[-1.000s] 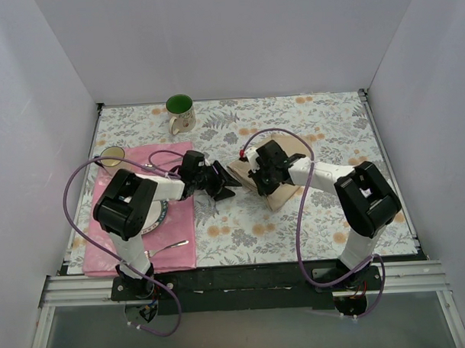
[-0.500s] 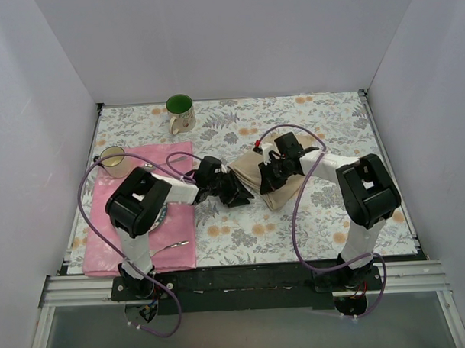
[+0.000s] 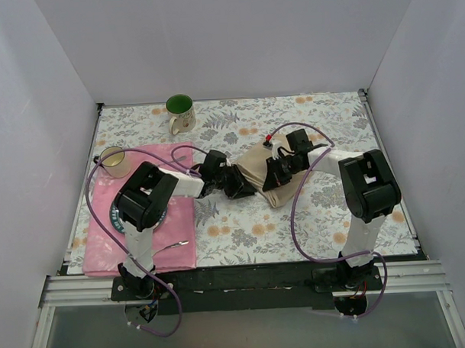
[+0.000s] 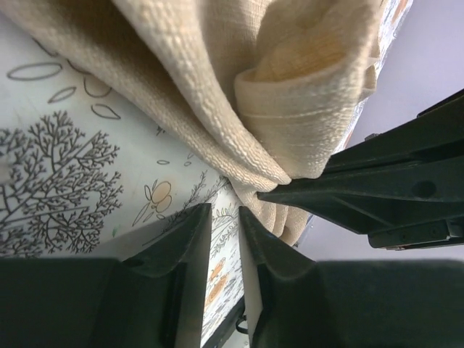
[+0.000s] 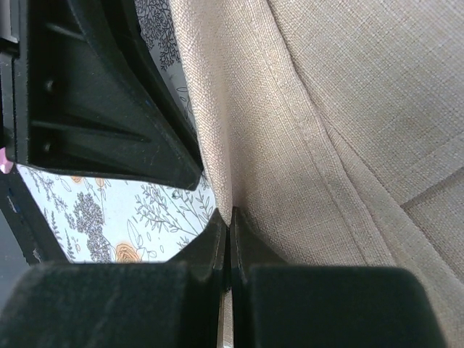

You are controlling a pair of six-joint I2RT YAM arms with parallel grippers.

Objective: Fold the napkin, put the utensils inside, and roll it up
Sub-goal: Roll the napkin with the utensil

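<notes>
Now your right pincer (image 5: 226,217) pinches the napkin (image 5: 326,109); your left pincer (image 4: 225,214) sits narrowly spread just beside that cloth

Could not separate fingertips of left gripper (image 3: 247,192) from those of right gripper (image 3: 268,182) in top view: too small, dark on dark. Saw napkin (image 4: 203,80) cut off by frame edge beyond and left of left gripper in its wrist view; caught only tip of right gripper there, rest cut off at right. Saw napkin cut off beyond and right of right gripper in own wrist view. Glimpsed plate (image 3: 161,216) only as sliver under left arm (image 3: 146,204), left of left gripper. Could not tell head of utensil (image 3: 172,244), farther back: too small.
</notes>
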